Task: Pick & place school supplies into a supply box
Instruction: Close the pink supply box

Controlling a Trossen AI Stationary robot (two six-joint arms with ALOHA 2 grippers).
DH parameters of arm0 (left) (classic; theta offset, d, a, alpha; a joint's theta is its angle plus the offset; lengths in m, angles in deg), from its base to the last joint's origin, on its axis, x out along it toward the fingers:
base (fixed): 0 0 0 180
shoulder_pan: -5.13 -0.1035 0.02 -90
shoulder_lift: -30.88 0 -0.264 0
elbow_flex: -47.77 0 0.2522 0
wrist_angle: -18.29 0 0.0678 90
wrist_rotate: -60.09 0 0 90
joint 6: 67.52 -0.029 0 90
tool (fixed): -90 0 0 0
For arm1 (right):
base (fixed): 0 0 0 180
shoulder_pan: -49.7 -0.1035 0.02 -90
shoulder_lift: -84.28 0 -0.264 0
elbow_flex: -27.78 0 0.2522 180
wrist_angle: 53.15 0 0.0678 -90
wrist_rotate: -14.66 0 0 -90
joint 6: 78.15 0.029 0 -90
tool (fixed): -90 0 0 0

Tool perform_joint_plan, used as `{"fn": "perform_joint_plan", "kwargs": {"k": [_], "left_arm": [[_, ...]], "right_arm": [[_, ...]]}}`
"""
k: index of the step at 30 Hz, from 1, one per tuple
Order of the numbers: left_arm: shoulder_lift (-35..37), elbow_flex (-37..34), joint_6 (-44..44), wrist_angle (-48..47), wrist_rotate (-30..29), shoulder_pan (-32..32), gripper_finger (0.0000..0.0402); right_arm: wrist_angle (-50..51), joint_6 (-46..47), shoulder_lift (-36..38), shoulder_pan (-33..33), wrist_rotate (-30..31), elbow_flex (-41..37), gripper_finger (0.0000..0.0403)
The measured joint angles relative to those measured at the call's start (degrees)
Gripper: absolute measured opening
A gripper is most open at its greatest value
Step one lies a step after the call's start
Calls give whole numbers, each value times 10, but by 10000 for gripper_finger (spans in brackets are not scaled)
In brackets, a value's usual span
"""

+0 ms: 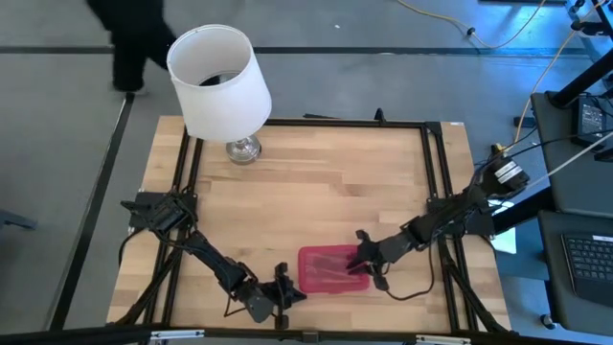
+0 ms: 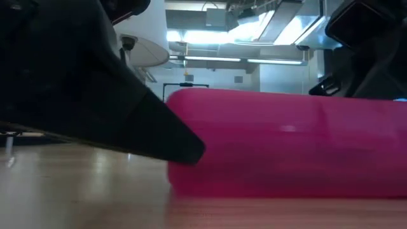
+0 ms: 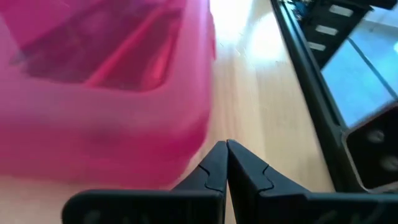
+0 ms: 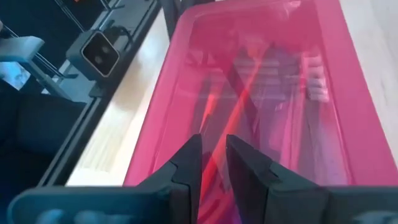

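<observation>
Resting on the wooden surface [image 1: 316, 182], the flat red-pink plastic supply box [image 1: 332, 269] looks closed, pens and pencils [image 4: 249, 99] visible through its lid; nothing lies loose around it, so packing seems finished. Left gripper [image 3: 227, 148], fingers closed and empty, sits beside the box; right gripper [image 4: 213, 146], fingers slightly apart, hovers over it.

No words, labels, brands, numbers or signs can be read in any of the four views. The pink box [image 1: 332, 269] carries no print that shows (its lid is plain in both wrist views), and the white lamp shade [image 1: 219, 81] is blank. The keyboard [image 1: 587, 258] beside the table is too small to read.
</observation>
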Motion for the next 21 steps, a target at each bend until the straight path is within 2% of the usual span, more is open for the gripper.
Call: {"fn": "perform_joint_plan", "kwargs": {"k": [5, 21], "left_arm": [[2, 0, 0, -1, 38, 0, 2], [29, 0, -5, -1, 42, 0, 3]], "right_arm": [[-7, -3, -43, -1, 0, 29, 78], [-12, -10, -63, -1, 0, 44, 78]]}}
